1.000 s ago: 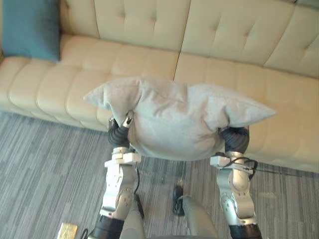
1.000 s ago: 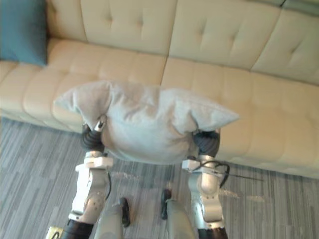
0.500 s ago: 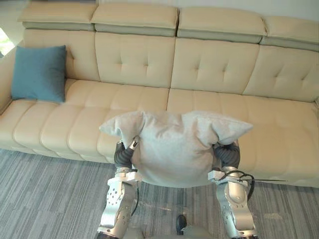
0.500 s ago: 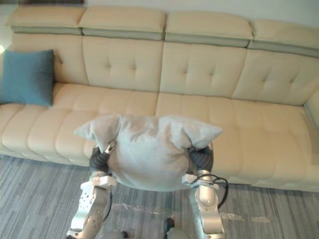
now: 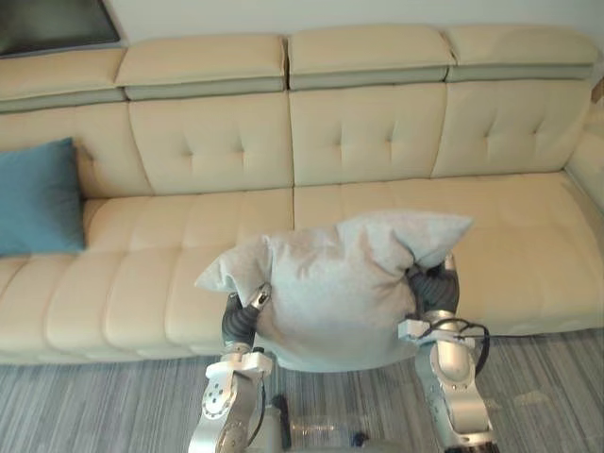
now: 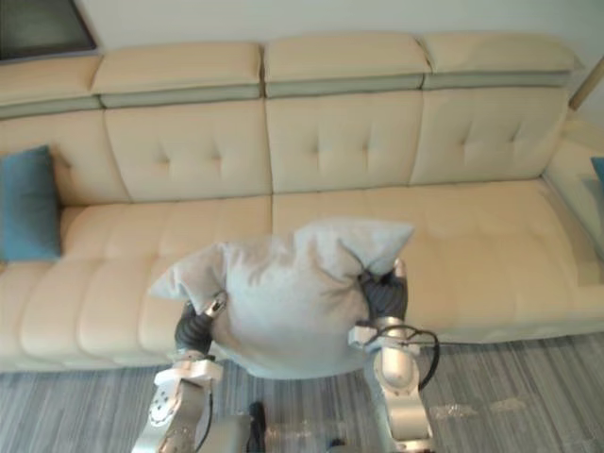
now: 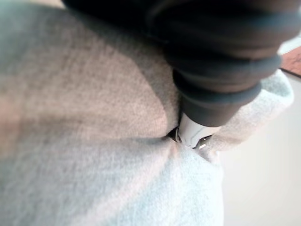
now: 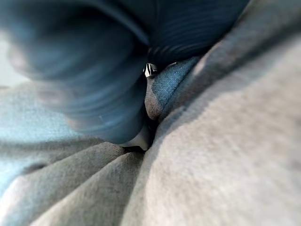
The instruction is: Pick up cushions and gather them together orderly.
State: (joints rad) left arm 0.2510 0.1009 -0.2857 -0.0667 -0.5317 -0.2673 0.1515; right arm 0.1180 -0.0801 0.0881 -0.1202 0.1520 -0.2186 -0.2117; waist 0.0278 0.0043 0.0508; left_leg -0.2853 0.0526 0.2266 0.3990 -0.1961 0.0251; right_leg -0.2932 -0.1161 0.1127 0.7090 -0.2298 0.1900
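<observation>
grey cushion [image 5: 340, 283] up betw left hand [image 5: 240, 321] & right hand [image 5: 437, 287], one sunk into each side, before sofa [image 5: 208, 142]; either hand's grip: can't tell. blue cushion [image 5: 38, 196] at sofa's left end.

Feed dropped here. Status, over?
Left hand, right hand on grey cushion sides, held up before sofa. Blue cushion at sofa's left end.

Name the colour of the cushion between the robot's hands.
The cushion is plain light grey, clearest in the left eye view.
</observation>
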